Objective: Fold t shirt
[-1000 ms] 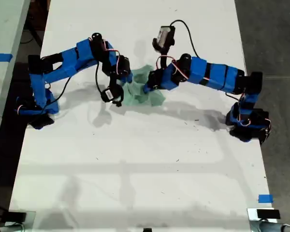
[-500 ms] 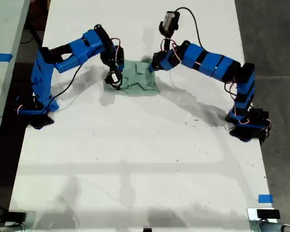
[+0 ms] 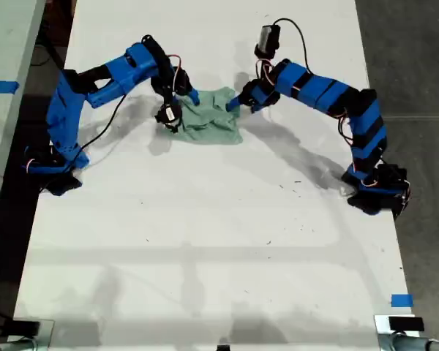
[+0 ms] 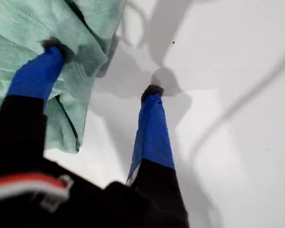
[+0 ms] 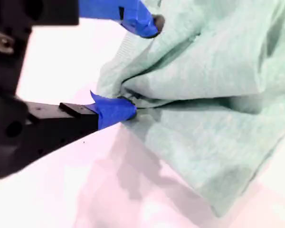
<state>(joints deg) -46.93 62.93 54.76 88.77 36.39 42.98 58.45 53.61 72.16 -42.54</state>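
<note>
A white table (image 3: 205, 241) seen from above, with two blue arms meeting at a pale mint-green t shirt (image 3: 212, 121) bundled in the upper middle of the exterior view. My first gripper (image 4: 102, 71) stands wide open: one fingertip (image 4: 52, 50) presses into the cloth's edge, the other rests on bare table beside it. My second gripper (image 5: 140, 66) is also parted, its fingers around a bunched fold of shirt. No readable writing shows.
</note>
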